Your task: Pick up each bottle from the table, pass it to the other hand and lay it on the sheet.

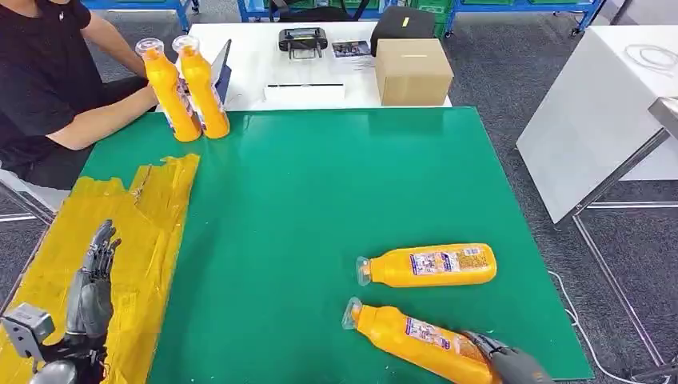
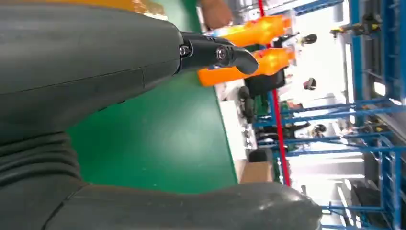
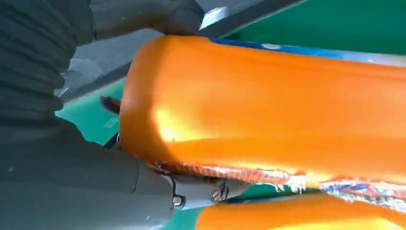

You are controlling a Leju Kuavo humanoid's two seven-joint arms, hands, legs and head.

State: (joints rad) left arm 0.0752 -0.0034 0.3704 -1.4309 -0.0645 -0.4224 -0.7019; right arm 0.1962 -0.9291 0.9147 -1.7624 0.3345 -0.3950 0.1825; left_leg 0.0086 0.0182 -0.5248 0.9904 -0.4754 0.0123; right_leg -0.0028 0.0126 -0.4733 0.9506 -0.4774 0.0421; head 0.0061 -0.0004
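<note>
We see the head view bright and even, with soft shadows. Our left wrist view glares white far off. Up close, the bottle (image 3: 268, 110) looks blurry with a shiny spot.

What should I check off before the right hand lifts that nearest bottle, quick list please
1. Right hand around the near bottle base: ok, thumb and fingers wrap it in the right wrist view.
2. Grip firm enough to lift: cannot tell.
3. Second lying bottle apart from it: ok.
4. Left hand free to receive: ok, fingers apart, holding nothing.
5. Yellow sheet has bare room: ok.
6. Person's hand at the two upright bottles, far corner: ok.
</note>
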